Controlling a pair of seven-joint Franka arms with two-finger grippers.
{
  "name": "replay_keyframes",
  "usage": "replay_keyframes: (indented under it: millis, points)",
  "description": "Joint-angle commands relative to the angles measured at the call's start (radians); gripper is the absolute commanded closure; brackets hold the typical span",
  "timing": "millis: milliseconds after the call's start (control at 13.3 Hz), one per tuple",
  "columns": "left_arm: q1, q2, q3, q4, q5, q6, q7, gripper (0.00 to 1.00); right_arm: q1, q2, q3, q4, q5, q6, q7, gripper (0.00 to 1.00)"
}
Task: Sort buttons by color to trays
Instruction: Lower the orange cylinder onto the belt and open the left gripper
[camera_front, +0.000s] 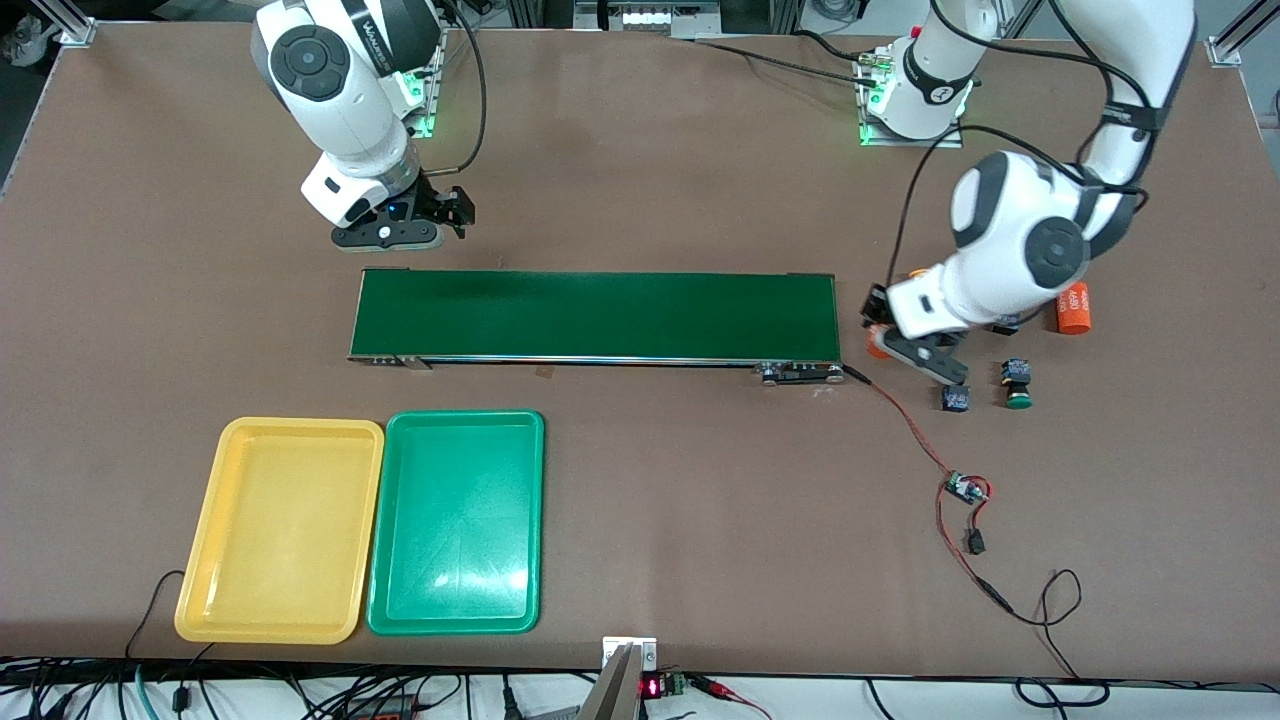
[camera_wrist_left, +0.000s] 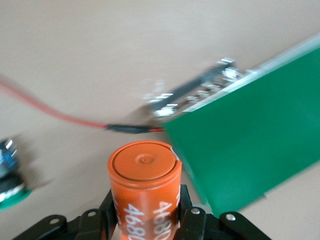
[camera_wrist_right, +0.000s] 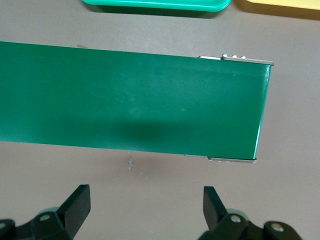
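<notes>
Yellow tray (camera_front: 280, 530) and green tray (camera_front: 458, 522) lie side by side, both bare inside. Left hand (camera_wrist_left: 147, 220) is clamped on an orange "4680" cylinder (camera_wrist_left: 145, 187) beside the conveyor belt (camera_front: 595, 316). Right hand (camera_wrist_right: 145, 205) waits, fingers apart. Green-capped button (camera_front: 1017, 385) and another button (camera_front: 955, 400) sit on the tabletop (camera_front: 700, 500) near the left hand.
</notes>
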Motion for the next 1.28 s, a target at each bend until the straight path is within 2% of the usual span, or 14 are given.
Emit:
replay_keyframes:
  millis: [0, 226, 526, 827, 902, 977, 1053, 1203]
  points:
    - [-0.095, 0.003, -0.014, -0.013, 0.163, 0.007, 0.058, 1.00, 0.010, 0.014, -0.005, 0.020, -0.001, -0.004, 0.004, 0.00]
    - [-0.121, 0.036, -0.063, -0.011, 0.307, 0.021, 0.201, 1.00, 0.008, 0.014, -0.005, 0.020, -0.002, -0.003, 0.004, 0.00]
    - [-0.169, 0.104, -0.064, 0.035, 0.442, 0.033, 0.361, 1.00, 0.008, 0.014, -0.005, 0.021, -0.001, 0.003, 0.004, 0.00]
    - [-0.268, 0.137, -0.064, 0.035, 0.556, 0.045, 0.369, 0.99, 0.008, 0.014, -0.005, 0.021, -0.001, 0.003, 0.002, 0.00]
    - [-0.270, 0.137, -0.066, 0.033, 0.564, 0.045, 0.367, 0.95, 0.008, 0.014, -0.005, 0.021, -0.001, 0.003, 0.002, 0.00]
    - [-0.270, 0.137, -0.066, 0.032, 0.564, 0.045, 0.358, 0.68, 0.008, 0.014, -0.005, 0.021, -0.001, 0.002, 0.002, 0.00]
    - [-0.270, 0.135, -0.066, 0.032, 0.561, 0.045, 0.358, 0.01, 0.008, 0.014, -0.005, 0.021, -0.001, -0.001, 0.001, 0.00]
    - [-0.262, 0.103, -0.064, 0.033, 0.555, 0.044, 0.366, 0.00, 0.006, 0.012, -0.007, 0.023, -0.001, -0.010, -0.004, 0.00]
